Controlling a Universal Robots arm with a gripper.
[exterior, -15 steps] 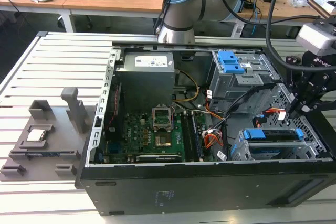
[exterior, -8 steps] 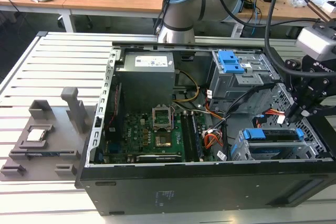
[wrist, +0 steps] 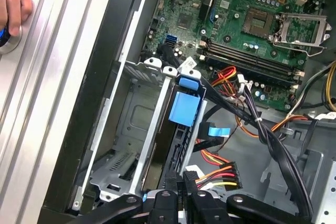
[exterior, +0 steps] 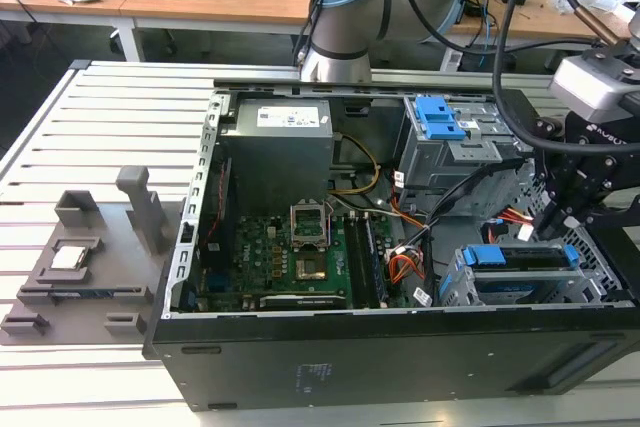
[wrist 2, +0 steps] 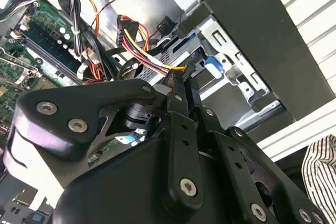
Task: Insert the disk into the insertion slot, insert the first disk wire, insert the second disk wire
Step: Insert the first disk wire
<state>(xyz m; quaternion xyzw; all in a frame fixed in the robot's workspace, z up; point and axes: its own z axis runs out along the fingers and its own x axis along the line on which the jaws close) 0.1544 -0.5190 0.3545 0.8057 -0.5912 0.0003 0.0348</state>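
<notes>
The disk (exterior: pixel 522 256), grey in its bright blue carrier, sits inside the insertion slot (exterior: pixel 458 289), the low perforated cage at the exterior view's right of the open computer case. In the first wrist view the carrier's blue tab (wrist: pixel 185 107) shows at the cage (wrist: pixel 131 124) mouth. My gripper (exterior: pixel 553 219) hangs just above the disk's rear end. Its fingers (wrist: pixel 184 190) are shut on the black plug (wrist: pixel 193 173) of a disk wire with red, orange and yellow strands (wrist: pixel 218 174). In the second wrist view the fingertips (wrist 2: pixel 180 85) pinch that plug beside the disk's blue tab (wrist 2: pixel 210 62).
A taller cage with a blue latch plate (exterior: pixel 440 117) stands behind the slot. A black plug with a light blue tag (wrist: pixel 215 131) lies loose near the disk. The motherboard (exterior: pixel 300 257) covers part of the case floor. A person's hand (wrist: pixel 10 3) rests on the table outside the case. Grey fixtures (exterior: pixel 90 257) lie at the exterior view's left.
</notes>
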